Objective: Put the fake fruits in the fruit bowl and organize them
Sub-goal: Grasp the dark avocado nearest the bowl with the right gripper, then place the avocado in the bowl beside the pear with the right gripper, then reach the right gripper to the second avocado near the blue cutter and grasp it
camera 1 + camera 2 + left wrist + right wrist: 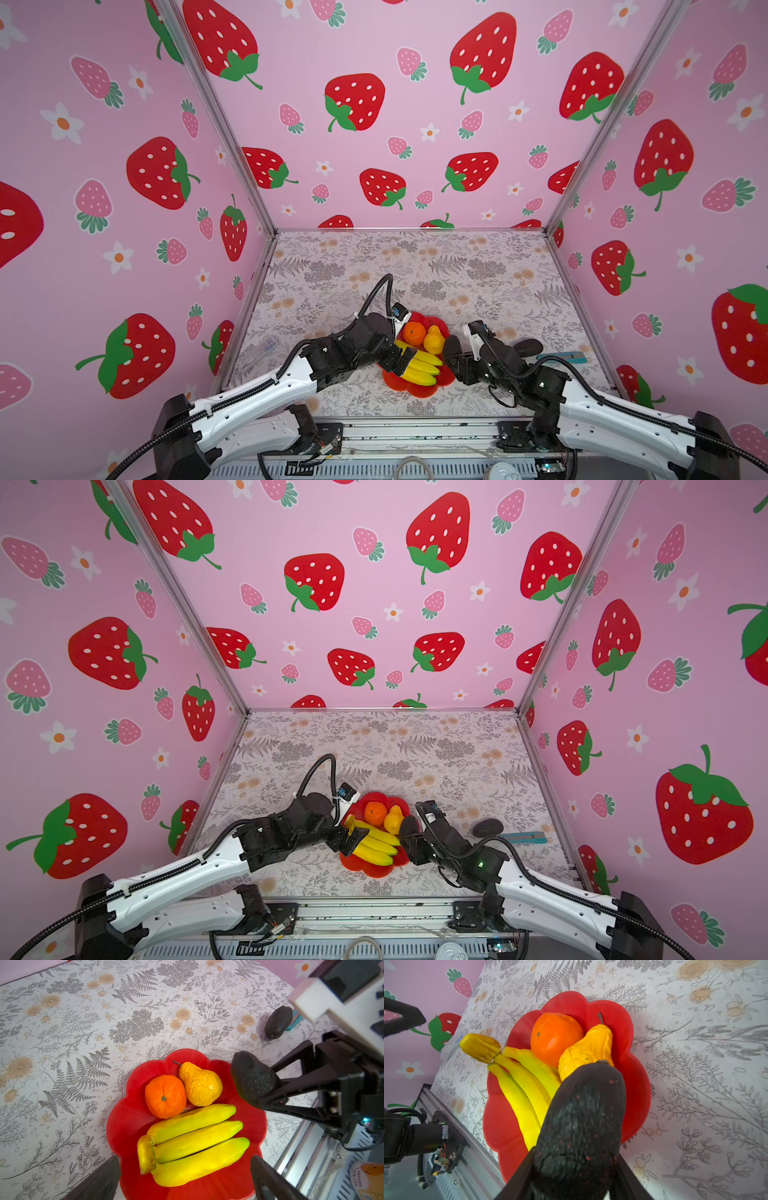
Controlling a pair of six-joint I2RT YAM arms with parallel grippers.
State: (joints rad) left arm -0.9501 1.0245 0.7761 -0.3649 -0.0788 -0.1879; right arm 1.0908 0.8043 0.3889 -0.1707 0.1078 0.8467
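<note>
Right wrist view shows the right gripper (pixel 575 1169) clamped on a dark avocado (pixel 581 1118), which it holds at the rim of the red fruit bowl (pixel 639 1093). Inside the bowl lie the banana bunch (pixel 519 1088), the orange (pixel 554 1036) and the yellow pear-shaped fruit (pixel 587 1051), close together. In the left wrist view the left gripper (pixel 185 1161) stands wide above the banana bunch, one finger on each side, holding nothing. In a top view the second avocado (pixel 528 347) lies on the floral table (pixel 415 266), right of the bowl, just beside a teal tool (pixel 561 357).
</note>
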